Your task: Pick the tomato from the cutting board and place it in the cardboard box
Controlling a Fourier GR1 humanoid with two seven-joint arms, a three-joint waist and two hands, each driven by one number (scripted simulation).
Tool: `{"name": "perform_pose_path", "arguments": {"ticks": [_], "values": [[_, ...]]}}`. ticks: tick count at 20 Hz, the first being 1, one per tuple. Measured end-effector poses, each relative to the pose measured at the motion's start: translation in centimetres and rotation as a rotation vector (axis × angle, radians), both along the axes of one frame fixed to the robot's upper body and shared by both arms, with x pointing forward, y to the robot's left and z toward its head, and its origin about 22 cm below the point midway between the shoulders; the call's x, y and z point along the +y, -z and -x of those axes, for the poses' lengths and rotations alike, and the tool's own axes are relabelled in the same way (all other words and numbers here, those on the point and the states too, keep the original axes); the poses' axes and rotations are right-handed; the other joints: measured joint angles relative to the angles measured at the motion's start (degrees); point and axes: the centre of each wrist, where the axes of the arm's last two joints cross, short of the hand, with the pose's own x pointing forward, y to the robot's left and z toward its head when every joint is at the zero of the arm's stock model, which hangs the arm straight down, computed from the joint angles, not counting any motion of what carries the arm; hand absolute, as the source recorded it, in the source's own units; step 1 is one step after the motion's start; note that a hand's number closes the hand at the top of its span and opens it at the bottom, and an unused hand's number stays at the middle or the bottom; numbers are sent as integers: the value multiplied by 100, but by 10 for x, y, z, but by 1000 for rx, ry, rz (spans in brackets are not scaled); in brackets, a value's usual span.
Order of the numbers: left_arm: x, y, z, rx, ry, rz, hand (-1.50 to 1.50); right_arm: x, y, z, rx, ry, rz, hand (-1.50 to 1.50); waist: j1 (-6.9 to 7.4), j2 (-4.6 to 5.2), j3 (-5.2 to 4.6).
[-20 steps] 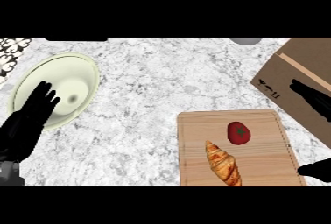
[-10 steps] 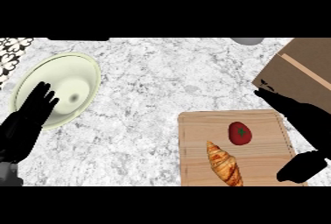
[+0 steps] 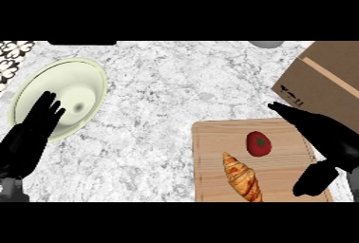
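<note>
the tomato [image 3: 259, 143] lies on the cutting board [image 3: 210, 142], in the board's upper middle part, with a croissant [image 3: 242, 176] just below and left of it on the same board, close but apart. nothing lies between the tomato and the board's right edge. the cardboard box [image 3: 326, 80] stands beyond the board's upper right corner, tilted against the board's edges. well to the board's left, across bare marble tabletop [image 3: 161, 95], sits a pale green plate [image 3: 70, 80]. a grey thing [image 3: 266, 43] shows only partly, far above the board.

the right hand [image 3: 329, 137] has come in from the box's side since a second ago and now reaches over the board's right edge, nearer the tomato than half a second ago. its fingers are straight and the thumb [image 3: 316, 178] is spread wide below them. it holds nothing and is not touching the tomato. tomato and croissant have not shifted.

the left hand [image 3: 32, 137] stays open and still far to the board's left, its fingertips over the plate's middle. the box shows a printed side and a face with a lighter strip; i cannot tell what is inside.
</note>
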Motion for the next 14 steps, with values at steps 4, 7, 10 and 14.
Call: {"name": "perform_pose_path", "arguments": {"ticks": [4,7,10,14], "values": [[-1,4,-3,4,-2,4,0,0,10,-2,12,-7,8,-150,-9,3,2],[1,8,-4,5,-3,7,0,4,14,-3,8,-16,-2,-150,-12,1,1],[7,6,-5,4,-2,6,0,3,18,-7,-11,-27,-11,-150,-9,2,1],[1,4,-4,-2,-2,8,0,4,16,-5,-33,-43,-9,-150,-12,0,1]]}}
